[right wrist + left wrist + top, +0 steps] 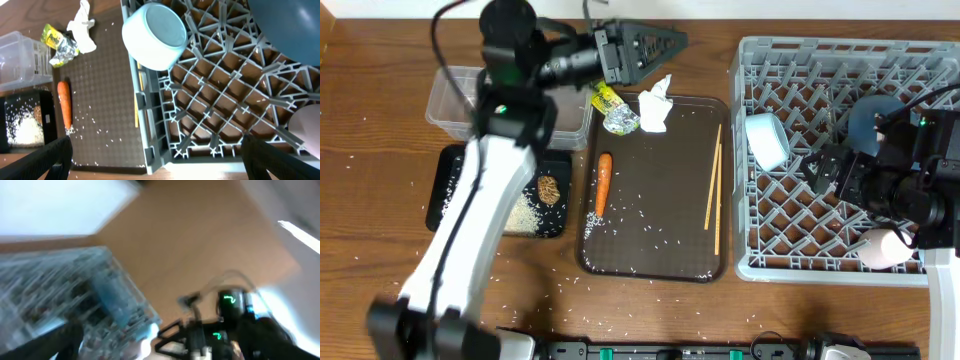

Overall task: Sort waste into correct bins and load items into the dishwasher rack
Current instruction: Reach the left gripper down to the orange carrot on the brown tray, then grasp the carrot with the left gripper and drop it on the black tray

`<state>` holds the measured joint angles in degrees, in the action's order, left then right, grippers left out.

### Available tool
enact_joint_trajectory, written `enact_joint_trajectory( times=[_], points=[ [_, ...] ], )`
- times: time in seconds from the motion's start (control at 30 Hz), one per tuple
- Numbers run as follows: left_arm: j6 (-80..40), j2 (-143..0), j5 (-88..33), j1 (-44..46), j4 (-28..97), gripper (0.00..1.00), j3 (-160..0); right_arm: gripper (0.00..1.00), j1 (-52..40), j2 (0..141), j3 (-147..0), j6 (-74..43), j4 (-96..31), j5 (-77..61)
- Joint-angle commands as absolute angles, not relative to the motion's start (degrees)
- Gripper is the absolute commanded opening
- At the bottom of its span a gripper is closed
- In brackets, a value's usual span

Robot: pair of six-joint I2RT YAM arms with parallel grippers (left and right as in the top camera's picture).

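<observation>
Left gripper (645, 47), wide and empty, is the nearer one: crumpled wrapper (616, 108) at its 7 o'clock, tissue (655, 103) at 6; right gripper (160, 157), also wide, over the dishwasher rack (752, 268).

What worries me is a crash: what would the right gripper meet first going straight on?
Probably the rack's bare grid, beside the light blue cup; the open right gripper points down into it, though depth is hard to judge.

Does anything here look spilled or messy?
Yes. White rice grains lie scattered over the brown tray and across the wooden table, and a heap of rice sits in the black bin.
</observation>
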<state>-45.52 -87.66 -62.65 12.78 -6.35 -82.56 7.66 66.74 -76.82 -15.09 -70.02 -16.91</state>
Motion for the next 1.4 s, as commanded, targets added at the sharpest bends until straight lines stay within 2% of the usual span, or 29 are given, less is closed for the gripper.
enact_joint_trajectory(
  times=[0.0,0.07,0.17,0.3,0.43,0.67,0.83,0.93,1.03,1.2,1.3,1.37],
  points=[
    [-26.06,-82.83,-35.73,13.85,12.99,0.98,-82.37,0.99,8.08,66.54,-77.19,-15.18,-70.11,-16.75],
    [-22.02,-81.38,-14.81,16.21,27.79,0.98,-82.37,0.99,8.08,66.54,-77.19,-15.18,-70.08,-16.73],
    [-18.83,-81.3,-2.17,19.62,39.7,0.98,-82.32,0.99,8.08,66.54,-77.19,-15.16,-69.84,-16.73],
    [-15.84,-82.28,-1.98,23.38,50.09,0.98,-80.07,0.99,8.08,66.54,-77.19,-15.18,-69.34,-16.73],
    [-14.94,-84.73,-2.24,25.04,54.89,0.98,-75.66,0.99,8.08,66.54,-77.19,-15.18,-69.41,-16.73],
    [-14.61,-92.07,2.22,25.32,50.74,0.99,-68.82,0.99,8.08,66.54,-77.19,-15.16,-69.93,-16.73],
    [-14.59,-98.52,2.22,25.32,46.5,0.93,-68.47,0.99,8.08,66.54,-77.19,-14.7,-70.41,-16.73],
    [-14.59,-101.51,2.17,25.32,43.88,0.8,-68.47,0.99,8.08,66.54,-77.19,-14.7,-70.57,-16.71],
    [-14.59,-104.4,2.17,25.47,41.5,0.78,-68.47,0.99,8.08,66.54,-77.19,-14.72,-70.54,-16.73],
    [-13.52,-108.22,2.2,25.43,38.76,0.62,-68.47,0.99,8.08,66.54,-77.19,-14.72,-70.57,-16.73],
    [-13.52,-109.36,2.15,25.47,36.62,0.61,-68.47,0.99,8.08,66.54,-77.19,-14.72,-70.54,-16.73],
    [-13.52,-109.65,2.17,25.47,35.4,0.55,-68.47,0.99,8.08,66.54,-77.19,-14.72,-70.54,-16.73]
  ],
)
